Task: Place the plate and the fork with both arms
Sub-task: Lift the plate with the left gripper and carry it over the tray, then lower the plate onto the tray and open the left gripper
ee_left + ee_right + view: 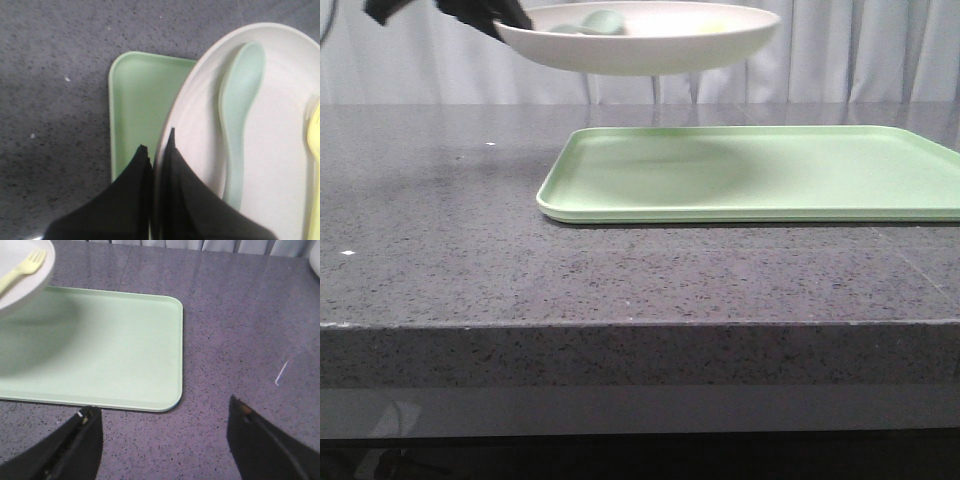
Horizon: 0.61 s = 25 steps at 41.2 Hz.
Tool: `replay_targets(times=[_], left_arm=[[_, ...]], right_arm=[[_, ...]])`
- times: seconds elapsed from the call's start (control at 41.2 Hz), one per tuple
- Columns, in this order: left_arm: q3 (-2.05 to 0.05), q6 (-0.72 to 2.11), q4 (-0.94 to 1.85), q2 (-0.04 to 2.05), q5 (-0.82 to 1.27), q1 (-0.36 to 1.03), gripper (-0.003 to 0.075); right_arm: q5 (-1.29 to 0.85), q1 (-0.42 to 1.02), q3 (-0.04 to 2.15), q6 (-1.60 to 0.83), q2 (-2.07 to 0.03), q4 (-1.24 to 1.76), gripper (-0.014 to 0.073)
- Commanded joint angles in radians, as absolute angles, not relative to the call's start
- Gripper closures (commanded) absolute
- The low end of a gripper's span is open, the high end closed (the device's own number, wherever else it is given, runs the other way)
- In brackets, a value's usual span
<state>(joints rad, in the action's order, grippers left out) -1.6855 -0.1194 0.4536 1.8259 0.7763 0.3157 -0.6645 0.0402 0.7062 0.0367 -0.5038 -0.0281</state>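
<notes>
**Plate held aloft over the tray, fork not yet taken**

A pale curtain hangs behind a dark speckled stone table, and a flat light-green tray lies on it toward the far right edge. The left hand is clamped narrowly on the rim of the plate, one finger above the rim and one below, and holds the plate in the air above the tray's left end, well clear of the surface. Inside the plate lie a teal-green spoon and the fork, the fork toward the side away from the grip. The right hand hangs with its fingers spread wide and nothing between them, above the bare table just off the tray's near right corner.

Judging by this, the task is in its early-to-middle part: the plate is lifted but not set down, and the fork is untouched, so lowering the plate and picking and placing the fork both remain.

No brand, label or writing can be read anywhere.
</notes>
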Motion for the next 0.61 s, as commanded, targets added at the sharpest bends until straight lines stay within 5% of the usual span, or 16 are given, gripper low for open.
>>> replay_targets(times=[0.0, 0.582], left_arm=[[-1.728, -0.244, 0.422, 1.81, 0.679, 0.382, 0.0741], [-1.726, -0.941, -0.106, 1.911, 0.505, 0.629, 0.0741]], right_arm=[[-0.59, 0.033, 0.737, 0.038, -0.517, -0.039, 0.0051], [-0.59, 0.033, 0.737, 0.038, -0.517, -0.039, 0.0051]])
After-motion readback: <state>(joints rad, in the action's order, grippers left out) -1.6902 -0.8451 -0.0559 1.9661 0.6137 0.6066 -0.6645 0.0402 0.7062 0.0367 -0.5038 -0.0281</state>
